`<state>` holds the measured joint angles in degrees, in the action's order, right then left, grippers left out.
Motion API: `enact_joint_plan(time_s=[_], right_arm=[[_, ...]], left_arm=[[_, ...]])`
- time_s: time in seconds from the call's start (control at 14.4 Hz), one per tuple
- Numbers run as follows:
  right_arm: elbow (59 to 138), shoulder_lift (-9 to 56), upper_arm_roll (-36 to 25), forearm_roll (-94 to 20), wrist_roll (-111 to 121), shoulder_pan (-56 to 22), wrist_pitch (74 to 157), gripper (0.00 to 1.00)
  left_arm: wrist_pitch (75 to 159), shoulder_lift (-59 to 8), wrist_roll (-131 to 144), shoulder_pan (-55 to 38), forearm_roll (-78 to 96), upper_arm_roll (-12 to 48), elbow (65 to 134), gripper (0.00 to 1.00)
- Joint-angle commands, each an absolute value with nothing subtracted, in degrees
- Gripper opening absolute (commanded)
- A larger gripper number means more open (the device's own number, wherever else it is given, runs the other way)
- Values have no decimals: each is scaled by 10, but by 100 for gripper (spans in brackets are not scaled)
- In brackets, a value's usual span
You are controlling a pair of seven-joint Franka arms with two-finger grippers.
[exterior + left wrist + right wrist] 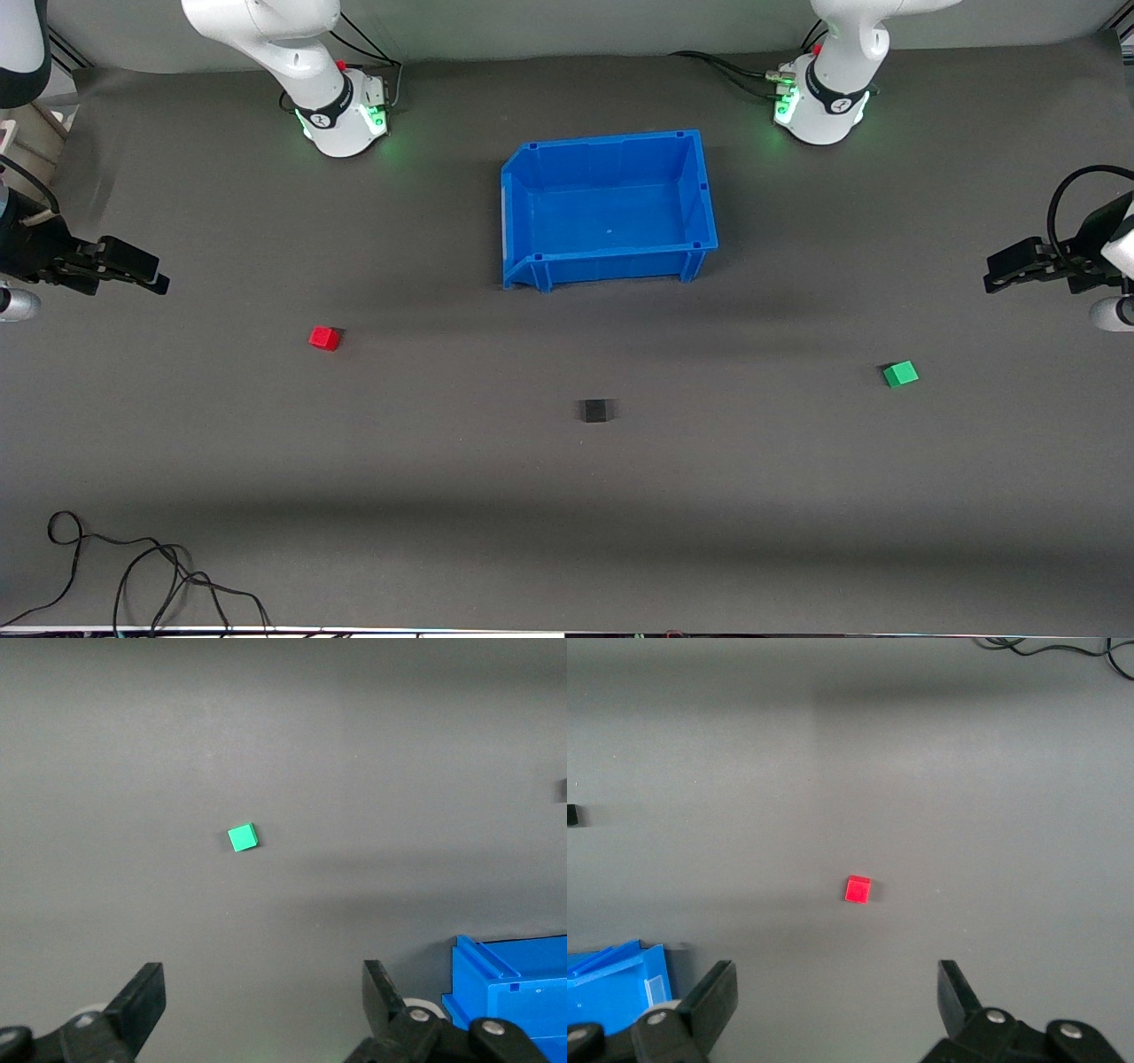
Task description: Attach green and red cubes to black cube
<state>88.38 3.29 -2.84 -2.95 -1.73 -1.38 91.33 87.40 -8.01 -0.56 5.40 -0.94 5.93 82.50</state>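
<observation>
The black cube (594,410) lies on the grey mat, nearer to the front camera than the blue bin (532,270). The red cube (324,338) lies toward the right arm's end of the table and shows in the right wrist view (858,889). The green cube (900,374) lies toward the left arm's end and shows in the left wrist view (242,837). My right gripper (159,279) (833,983) is open and empty, up over the mat at its own end. My left gripper (990,276) (264,985) is open and empty over the mat at its end. Both arms wait.
The blue bin stands empty in the middle, between the two arm bases; a corner of it shows in the left wrist view (514,992) and in the right wrist view (611,988). A loose black cable (142,567) lies at the table's near edge at the right arm's end.
</observation>
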Motion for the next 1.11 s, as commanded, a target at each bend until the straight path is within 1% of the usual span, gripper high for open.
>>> enact_joint_plan(time_s=[0.0,0.56,0.7,0.9,1.04], right_arm=[[898,18,-25,-21,-16,-13,916,100],[896,18,-24,-20,-15,-13,914,100],[896,18,-24,-20,-15,-13,914,100],[897,18,-24,-20,-16,-14,914,100],[898,18,-25,-21,-17,-21,913,100]], left_arm=[[859,-86,-10,56,-15,57,809,99],[861,-84,2,58,-14,57,822,99],[850,-79,10,63,-18,47,824,99],[859,-86,32,75,-20,40,826,99],[870,-91,63,70,-57,41,852,99]])
